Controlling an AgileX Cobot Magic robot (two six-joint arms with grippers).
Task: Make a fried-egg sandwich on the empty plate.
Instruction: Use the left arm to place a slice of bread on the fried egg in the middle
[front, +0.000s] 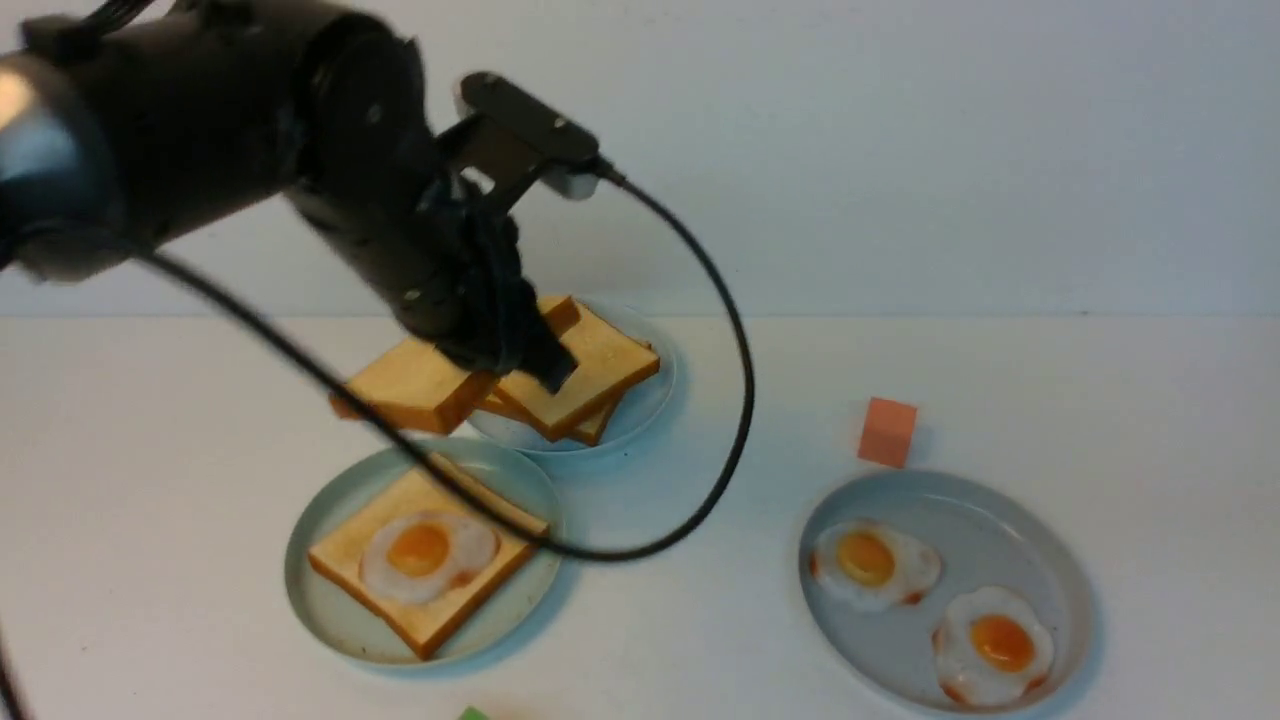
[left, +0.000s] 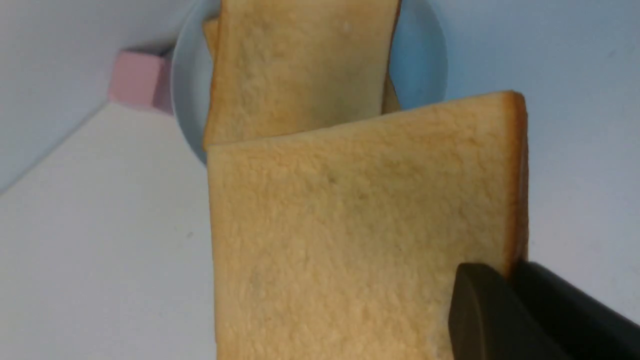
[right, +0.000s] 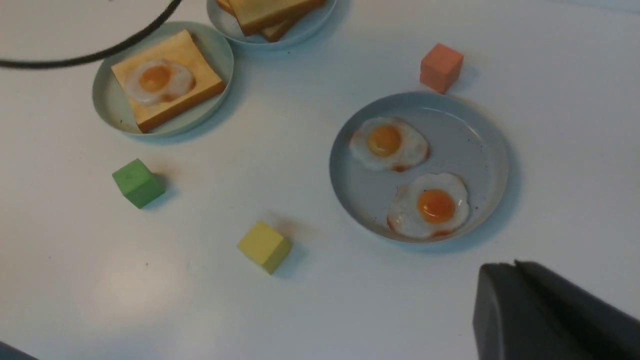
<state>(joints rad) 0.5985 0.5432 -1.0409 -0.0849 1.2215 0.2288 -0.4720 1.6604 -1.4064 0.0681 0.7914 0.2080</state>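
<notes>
– Golden slice (front: 415, 385): held how?
– Aloft, 1 edge clamped by the left end effector (left: 507, 292); likely light, stiff. On the plate (front: 330, 615) sit base (front: 345, 555) and egg (front: 425, 552). The right end effector (right: 530, 305) is nearly closed.

- A round, pale mint-green plate (front: 330, 615) with a low rim lies flat just in front of the plate of stacked toast (front: 645, 400).
- One square golden-brown toast slice (front: 440, 612) lies flat on the green plate.
- A fried egg (front: 425, 550), white with an orange yolk, rests uncovered on that slice.
- A second toast slice (front: 415, 385) hangs tilted in the air beside the stacked toast, with the left gripper (left: 507, 275) pinching its edge.
</notes>
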